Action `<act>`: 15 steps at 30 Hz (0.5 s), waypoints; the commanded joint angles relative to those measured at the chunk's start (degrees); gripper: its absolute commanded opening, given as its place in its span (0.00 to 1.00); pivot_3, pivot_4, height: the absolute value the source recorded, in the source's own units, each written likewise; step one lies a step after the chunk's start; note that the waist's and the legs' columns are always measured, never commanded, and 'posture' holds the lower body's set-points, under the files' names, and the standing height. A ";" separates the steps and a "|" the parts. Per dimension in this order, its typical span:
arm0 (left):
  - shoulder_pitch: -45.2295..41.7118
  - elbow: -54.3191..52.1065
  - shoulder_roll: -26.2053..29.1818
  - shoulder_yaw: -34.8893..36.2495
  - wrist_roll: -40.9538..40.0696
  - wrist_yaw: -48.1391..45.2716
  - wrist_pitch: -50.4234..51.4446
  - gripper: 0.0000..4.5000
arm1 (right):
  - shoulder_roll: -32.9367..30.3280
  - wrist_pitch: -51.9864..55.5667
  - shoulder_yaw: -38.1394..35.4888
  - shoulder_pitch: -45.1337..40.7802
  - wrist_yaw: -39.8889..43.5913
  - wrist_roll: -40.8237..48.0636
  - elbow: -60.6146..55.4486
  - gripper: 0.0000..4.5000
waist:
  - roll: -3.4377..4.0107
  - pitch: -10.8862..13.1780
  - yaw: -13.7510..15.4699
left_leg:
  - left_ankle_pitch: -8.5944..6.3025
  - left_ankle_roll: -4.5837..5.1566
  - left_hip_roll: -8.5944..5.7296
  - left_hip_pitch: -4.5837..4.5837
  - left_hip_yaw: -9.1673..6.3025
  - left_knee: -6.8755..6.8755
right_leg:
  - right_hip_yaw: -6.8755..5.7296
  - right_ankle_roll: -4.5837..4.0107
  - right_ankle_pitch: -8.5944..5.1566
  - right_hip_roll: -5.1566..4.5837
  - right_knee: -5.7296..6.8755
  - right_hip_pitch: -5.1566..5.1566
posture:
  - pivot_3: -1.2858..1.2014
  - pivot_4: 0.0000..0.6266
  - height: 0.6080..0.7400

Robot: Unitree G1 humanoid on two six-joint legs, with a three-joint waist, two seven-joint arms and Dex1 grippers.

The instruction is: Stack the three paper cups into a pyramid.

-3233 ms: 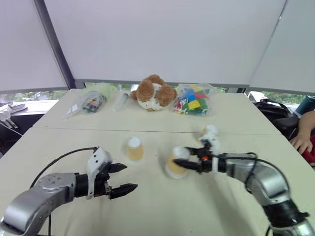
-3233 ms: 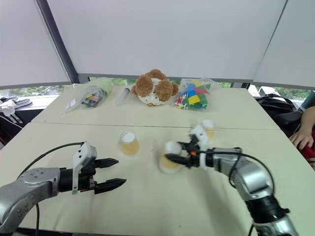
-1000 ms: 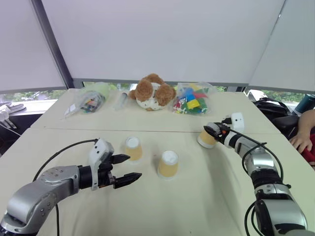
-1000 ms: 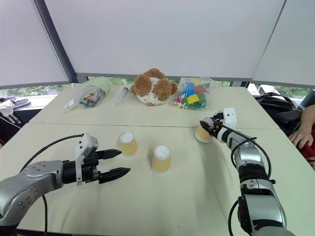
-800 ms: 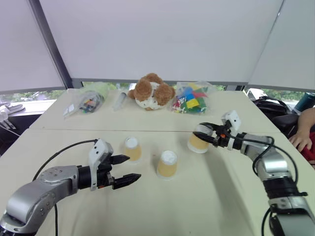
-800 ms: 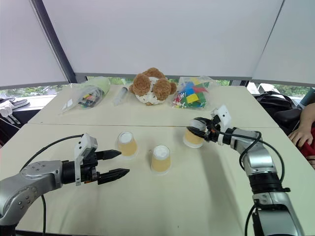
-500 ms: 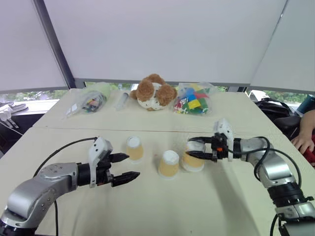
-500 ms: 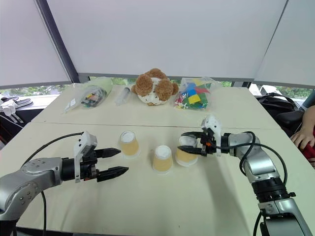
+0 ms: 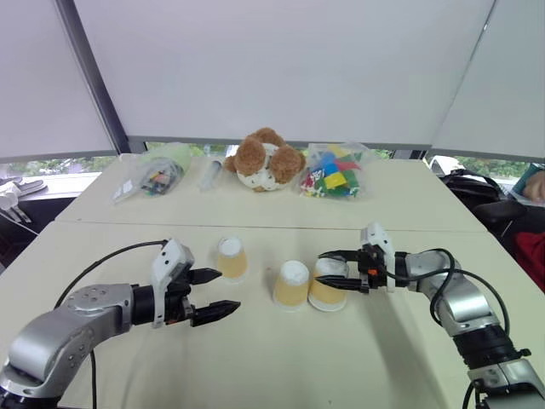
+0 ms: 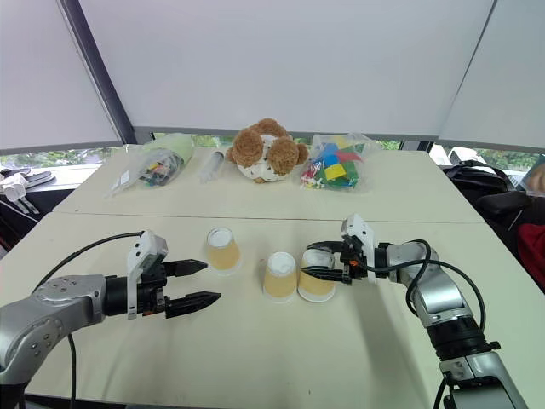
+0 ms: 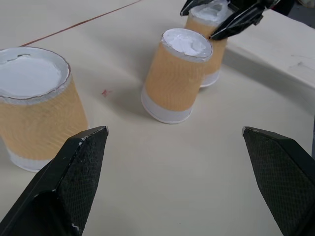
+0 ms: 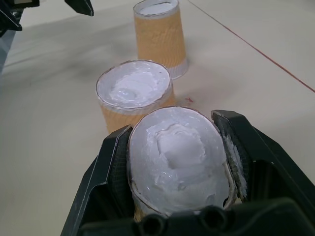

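Observation:
Three tan paper cups stand upside down, white bases up, in a row on the beige table [image 9: 255, 366]. The left cup [image 9: 231, 257] stands apart. The middle cup [image 9: 291, 284] and the right cup [image 9: 324, 292] stand side by side, close or touching. My right gripper [image 9: 327, 270] reaches in from the right and is shut on the right cup [image 12: 174, 157], squeezing its top into an oval. My left gripper [image 9: 225, 290] hovers open just left of the row, nothing between its fingers [image 11: 78, 167]. In the left wrist view the left cup [image 11: 37, 105] and middle cup [image 11: 177, 73] are ahead.
Along the table's far edge lie a teddy bear [image 9: 264, 160], a clear bag of coloured blocks [image 9: 334, 175], another clear bag [image 9: 157, 176] and a syringe-like tube [image 9: 210, 175]. A dark bag [image 9: 467, 184] and a person's hand [image 9: 535, 182] are at the far right.
My right gripper has carried the third cup from the right, towards me and leftwards, down beside the middle cup. The left gripper and the other two cups have stayed put.

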 commanded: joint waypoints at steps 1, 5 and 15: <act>-1.34 -0.43 1.32 1.16 -0.49 -0.92 -0.04 1.00 | 0.87 -3.04 -0.60 0.13 -0.39 -0.48 -0.49 0.47 | 0.00 0.00 -0.04 | 0.00 0.00 0.00 0.00 0.00 0.00 | 0.00 0.00 0.00 0.00 0.00 0.00 | 0.52 0.24 1.00; -1.57 -0.05 2.24 1.36 -0.58 -1.53 0.06 1.00 | 1.82 -4.52 -0.44 0.73 -0.86 -0.99 0.18 0.47 | 0.00 0.00 -0.04 | 0.00 0.00 0.00 0.00 0.00 -0.01 | 0.00 0.00 0.00 0.01 0.00 -0.01 | 0.52 0.24 1.00; -0.82 -0.03 3.13 1.67 -0.38 -2.13 -0.02 1.00 | 2.74 -7.46 -0.02 1.50 -0.48 -1.88 1.65 0.58 | 0.00 0.00 -0.05 | 0.01 -0.01 0.00 0.00 0.00 0.00 | 0.00 0.00 0.00 0.01 0.01 -0.01 | 0.52 0.24 1.00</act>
